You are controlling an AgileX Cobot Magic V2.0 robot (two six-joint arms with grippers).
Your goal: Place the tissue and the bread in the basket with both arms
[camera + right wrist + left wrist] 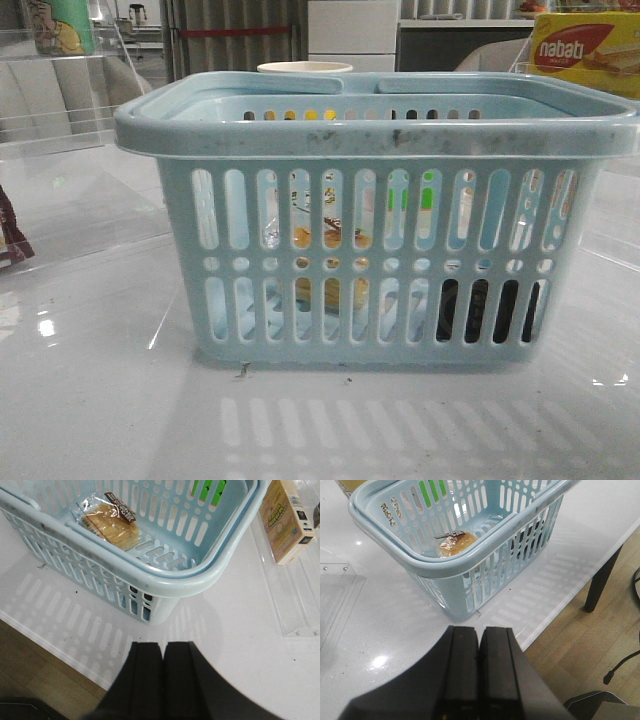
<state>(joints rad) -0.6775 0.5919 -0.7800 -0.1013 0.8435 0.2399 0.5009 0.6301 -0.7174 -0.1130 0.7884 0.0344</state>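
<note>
The light blue basket (375, 130) stands in the middle of the white table. The bread (330, 238), golden in a clear wrapper, lies inside it on the floor and shows through the slots. It also shows in the left wrist view (455, 544) and the right wrist view (112, 522). The tissue (490, 310), a dark block, sits inside the basket's right front corner, seen only through the slots (530, 540) (141, 594). My left gripper (479, 630) and right gripper (163, 645) are shut and empty, each held back from the basket (445, 570) (160, 582) above the table. Neither shows in the front view.
A yellow-and-red nabati box (585, 50) stands at the back right, and a box (282, 520) lies in a clear acrylic tray. A white cup (305, 68) is behind the basket. A dark red-brown packet (10, 240) is at the far left. The table's front edge (570, 600) (50, 647) is close to the basket.
</note>
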